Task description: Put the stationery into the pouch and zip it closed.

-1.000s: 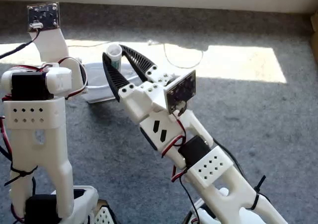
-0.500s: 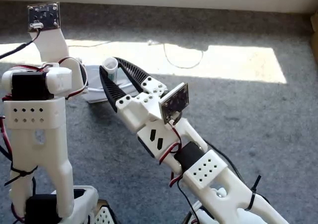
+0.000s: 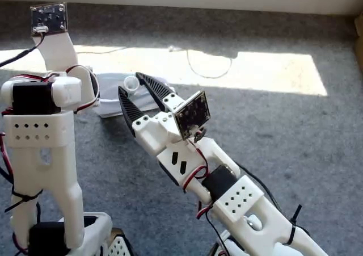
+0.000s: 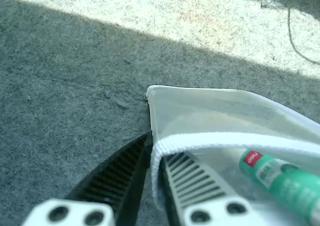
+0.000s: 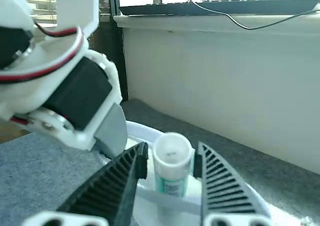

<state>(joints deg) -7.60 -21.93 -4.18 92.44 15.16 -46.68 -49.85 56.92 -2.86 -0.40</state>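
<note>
A translucent pouch (image 3: pixel 108 105) lies on the grey carpet beside the left arm. My left gripper (image 4: pixel 156 151) is shut on the pouch's white zipper edge (image 4: pixel 210 141), holding the mouth up. A glue stick (image 5: pixel 172 166) with a white cap and green label stands upright between the fingers of my right gripper (image 5: pixel 172 151), which is opening around it just over the pouch mouth. From above, the right gripper (image 3: pixel 131 87) flanks the stick's white cap (image 3: pixel 131 84). The stick's green lower end (image 4: pixel 280 181) shows through the pouch wall (image 4: pixel 215 110).
The left arm's white body (image 3: pixel 42 125) stands close to the pouch on its near left. A thin cable (image 3: pixel 198 68) trails across the sunlit patch of carpet behind. A pale wall (image 5: pixel 240 85) rises beyond the carpet.
My right gripper has come down with the glue stick, from above the pouch down to its mouth. The left arm has kept still.
</note>
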